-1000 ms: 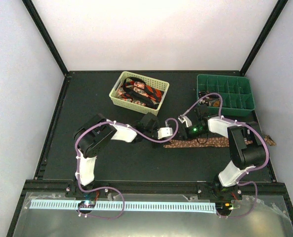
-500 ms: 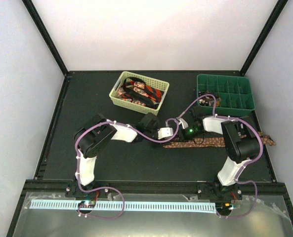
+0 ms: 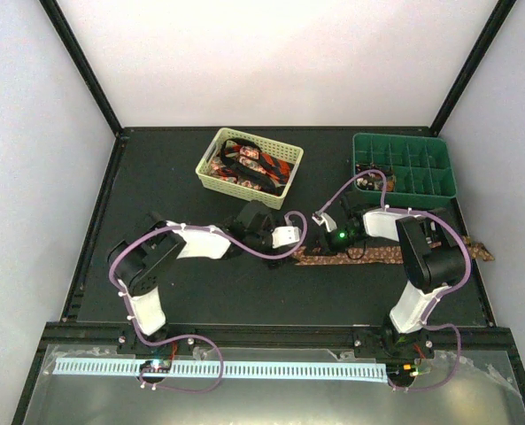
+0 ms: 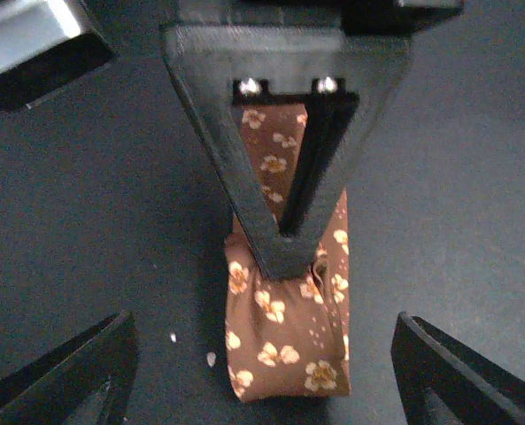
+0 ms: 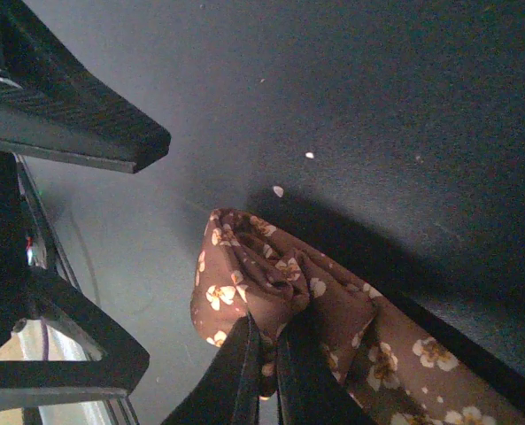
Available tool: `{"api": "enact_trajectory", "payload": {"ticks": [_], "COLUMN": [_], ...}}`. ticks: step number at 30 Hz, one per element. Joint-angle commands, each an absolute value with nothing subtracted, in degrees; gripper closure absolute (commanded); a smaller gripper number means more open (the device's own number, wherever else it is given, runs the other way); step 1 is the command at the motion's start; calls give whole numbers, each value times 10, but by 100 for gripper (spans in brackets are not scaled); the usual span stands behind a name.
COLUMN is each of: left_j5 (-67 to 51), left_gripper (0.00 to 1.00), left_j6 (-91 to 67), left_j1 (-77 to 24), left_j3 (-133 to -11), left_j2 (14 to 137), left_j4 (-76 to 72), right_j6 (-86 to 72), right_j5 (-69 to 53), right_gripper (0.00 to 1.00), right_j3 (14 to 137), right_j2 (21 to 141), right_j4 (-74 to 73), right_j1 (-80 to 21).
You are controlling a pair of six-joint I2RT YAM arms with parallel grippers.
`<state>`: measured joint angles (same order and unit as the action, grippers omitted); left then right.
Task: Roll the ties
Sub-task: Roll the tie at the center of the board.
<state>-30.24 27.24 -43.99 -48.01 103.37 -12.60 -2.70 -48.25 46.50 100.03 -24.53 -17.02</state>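
The brown floral tie [image 3: 368, 254] lies flat along the right half of the desk [image 3: 200, 288], its far end trailing off toward the right edge. Its near end is folded over into a first, loose turn. The right gripper [image 5: 271, 341] is pinched fully closed on that fold. The left gripper [image 4: 262, 317] stands wide open just beside it, with the fold between its spread fingers, and holds nothing.

The main risk is that the fold springs open. Only one narrow pinch holds it, and the fabric bunches unevenly around the right gripper's tips (the left wrist view shows the doubled layer sitting slightly off the strip's centre line). If the right gripper turns or drags now, the roll would likely start crooked and telescope into a cone.

A second risk is collision, since the two grippers sit very near each other over the same small bundle. If the left one closes from here, it could catch the right gripper's fingers rather than cloth. It could also push the fold out of the pinch.

Pulling too hard could also slide the whole tie across the desk instead of winding it.
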Motion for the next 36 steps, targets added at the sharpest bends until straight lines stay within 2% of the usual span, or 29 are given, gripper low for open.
{"api": "enact_trajectory", "payload": {"ticks": [1,3,4,12,17,23,26,31,36], "left_j5": [-319,-319,-318,-285,-282,-251,-250,-259,-270], "left_gripper": [17,5,2,3,14,47,58,64,65], "left_j6": [294,290,287,274,271,276,281,292,285], "left_j1": [-439,-442,-445,-473,-478,-475,-468,-456,-445], "left_j3": [-474,-473,-475,-517,-539,-526,-505,-482,-478], "left_j2": [1038,1058,1067,1134,1158,1147,1132,1114,1110], "left_j4": [-151,-170,-177,-191,-171,-137,-129,-122,-122], "right_j6": [-26,-29,-32,-34,-37,-38,-30,-9,9], "right_j5": [-502,-511,-515,-531,-547,-556,-552,-521,-492], "right_gripper": [99,98,98,98,99,98,98,98,98], "right_j3": [460,460,460,459,459,460,463,462,459], "right_j2": [995,991,988,982,979,979,981,990,1004], "right_j4": [-236,-234,-231,-235,-234,-238,-250,-272,-282], "right_j1": [-172,-171,-172,-171,-171,-160,-149,-144,-144]}}
